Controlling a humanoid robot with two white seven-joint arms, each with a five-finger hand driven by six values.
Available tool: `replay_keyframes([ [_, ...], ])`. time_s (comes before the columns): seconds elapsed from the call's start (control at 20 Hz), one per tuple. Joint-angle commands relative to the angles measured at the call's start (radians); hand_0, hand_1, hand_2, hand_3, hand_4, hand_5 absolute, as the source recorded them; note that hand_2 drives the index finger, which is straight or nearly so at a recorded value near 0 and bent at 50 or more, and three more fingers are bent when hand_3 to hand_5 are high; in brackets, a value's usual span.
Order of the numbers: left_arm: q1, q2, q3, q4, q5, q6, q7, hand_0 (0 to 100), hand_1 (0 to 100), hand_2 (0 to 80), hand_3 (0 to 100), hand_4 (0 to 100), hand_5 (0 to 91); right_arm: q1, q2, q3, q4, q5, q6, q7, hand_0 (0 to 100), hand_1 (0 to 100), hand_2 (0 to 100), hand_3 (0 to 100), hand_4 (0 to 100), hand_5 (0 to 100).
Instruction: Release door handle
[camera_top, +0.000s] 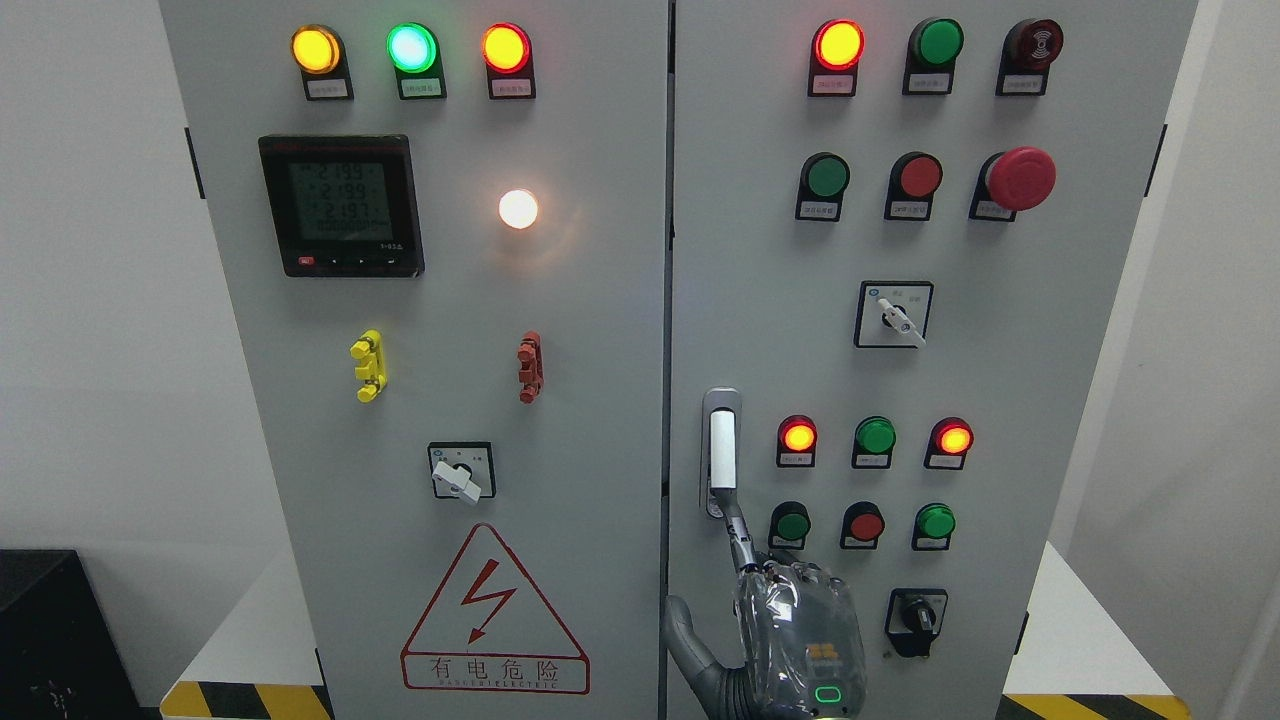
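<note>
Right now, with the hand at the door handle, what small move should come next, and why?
Probably draw the right hand straight back and down from the handle. One finger reaches up to the handle's lower end, and the other fingers look curled low, off the handle. The cabinet doors look shut, so only that contact seems left to break.

Grey cabinet doors (600, 400); lit amber, green and red lamps (411, 47); red-bordered warning triangle (493, 612); black-and-yellow floor stripes (245, 700).
</note>
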Motion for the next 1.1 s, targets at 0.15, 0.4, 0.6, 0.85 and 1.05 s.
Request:
replay_keyframes([
  [0.15, 0.0, 0.001, 0.0, 0.0, 0.0, -0.001, 0.0, 0, 0, 4.5, 11, 0, 0.0, 0.015, 0.0, -0.01, -0.05, -0.001, -0.006, 0.001, 42, 31, 37, 77, 71, 69],
  [0.4, 0.0, -0.001, 0.0, 0.0, 0.0, -0.001, 0.0, 0, 0, 4.4, 11, 0, 0.0, 0.015, 0.0, -0.014, -0.077, -0.009, -0.003, 0.015, 36, 31, 53, 84, 72, 67],
  [0.6, 0.0, -0.001, 0.0, 0.0, 0.0, 0.001, 0.0, 0, 0, 4.4, 11, 0, 0.0, 0.013, 0.0, -0.019, -0.086, -0.009, -0.003, 0.017, 32, 29, 66, 93, 76, 68],
  [0.85, 0.0, -0.001, 0.0, 0.0, 0.0, -0.001, 0.0, 0, 0, 4.4, 11, 0, 0.0, -0.002, 0.0, -0.019, -0.099, -0.008, 0.002, 0.056, 31, 27, 71, 97, 76, 68],
  [1.05, 0.0, -0.001, 0.0, 0.0, 0.0, -0.001, 0.0, 0, 0, 4.5, 11, 0, 0.0, -0.034, 0.0, -0.021, -0.097, -0.008, 0.007, 0.064, 28, 25, 72, 98, 76, 68],
])
